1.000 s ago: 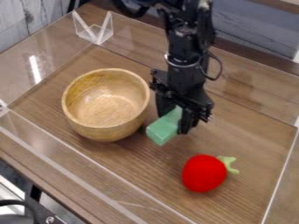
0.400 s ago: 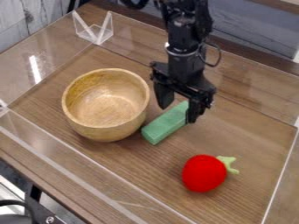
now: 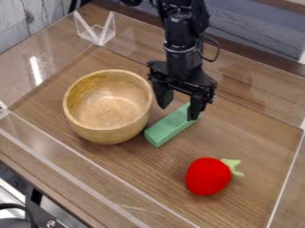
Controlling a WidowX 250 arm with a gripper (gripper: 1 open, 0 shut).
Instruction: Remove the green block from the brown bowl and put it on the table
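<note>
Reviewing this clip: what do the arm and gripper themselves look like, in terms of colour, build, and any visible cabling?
The arm is black all over, built from blocky stacked segments, with thin dark cables looped along its side. The gripper is black too, a squarish body with two narrow, straight fingers. No markings or labels are legible.

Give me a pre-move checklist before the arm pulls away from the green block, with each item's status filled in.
1. Green block out of the brown bowl: ok, it lies flat on the table beside the bowl.
2. Gripper released: ok, jaws stand open, nothing held.
3. Gripper clear of block: cannot tell, one fingertip sits right at the block's far end.
4. Bowl empty: ok.
5. Block touching the bowl's side: cannot tell, they sit very close.
6. Red strawberry toy out of the way: ok, well apart, nearer the camera.
</note>
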